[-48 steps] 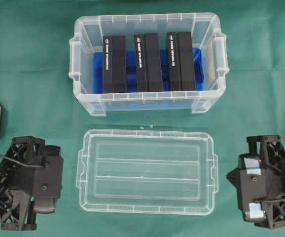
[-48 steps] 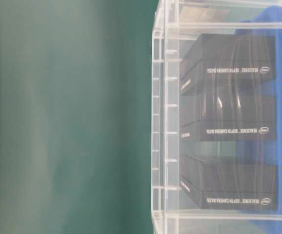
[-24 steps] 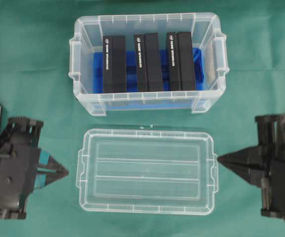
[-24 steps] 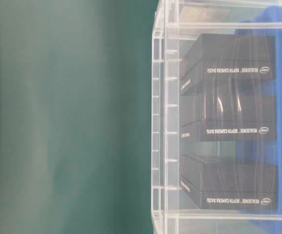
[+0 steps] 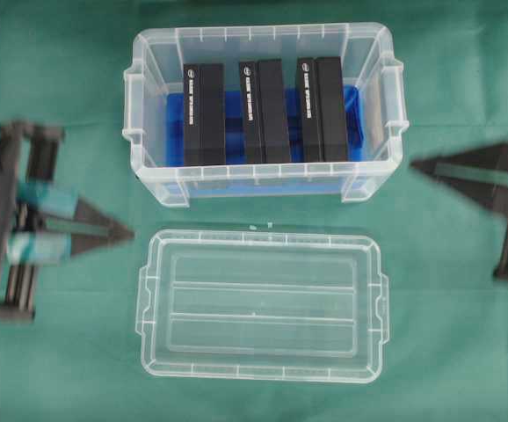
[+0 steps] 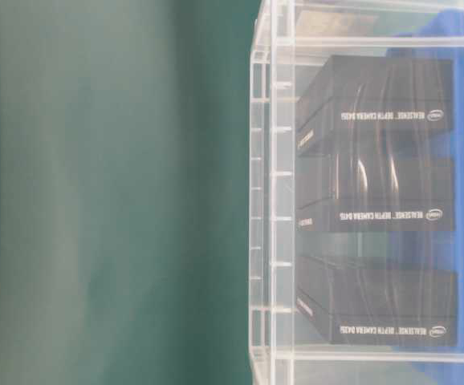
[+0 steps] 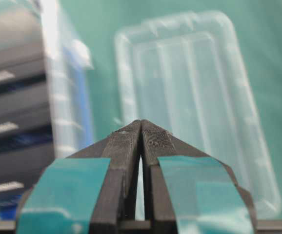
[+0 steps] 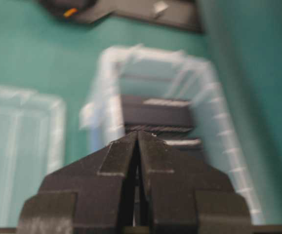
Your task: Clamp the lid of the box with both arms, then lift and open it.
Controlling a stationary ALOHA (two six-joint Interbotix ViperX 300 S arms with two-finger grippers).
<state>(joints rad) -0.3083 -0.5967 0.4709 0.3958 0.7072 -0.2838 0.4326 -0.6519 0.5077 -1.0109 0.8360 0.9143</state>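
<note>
Clear flat rectangular plastic lid (image 5: 261, 305) lies on the green worktop (image 5: 69, 105), near side of the deep clear plastic box (image 5: 264, 112). Left gripper (image 5: 124, 234) and right gripper (image 5: 419, 164), both closed and empty, flank them.

I read "REALSENSE DEPTH CAMERA D435", white and upside down, on each of the three black blocks (image 6: 376, 120) in the box (image 6: 268, 200) at 3 o'clock, table-level view | small oval logo beside it, unreadable | overhead print illegible
</note>
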